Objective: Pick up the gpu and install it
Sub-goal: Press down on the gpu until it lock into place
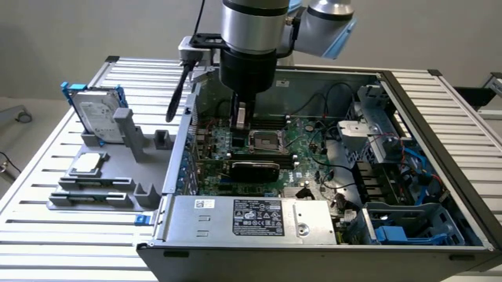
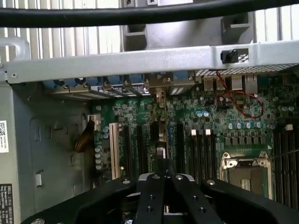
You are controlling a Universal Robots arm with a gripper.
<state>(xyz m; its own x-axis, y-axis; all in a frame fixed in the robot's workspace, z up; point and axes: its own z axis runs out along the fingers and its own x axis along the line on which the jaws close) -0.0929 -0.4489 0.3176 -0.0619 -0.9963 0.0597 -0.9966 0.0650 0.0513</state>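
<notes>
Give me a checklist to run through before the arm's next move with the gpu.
1. Gpu off the tray and inside the case: ok. The gpu stands on edge over the slots.
2. Gripper shut: ok. The gripper is shut, in line with the gpu's thin edge.
3. Gripper gripping the gpu: no.
4. Gpu fully seated in a slot: cannot tell.
5. Red wire apart from the gpu: ok.
6. Hard drive and chip on the tray: ok.
</notes>
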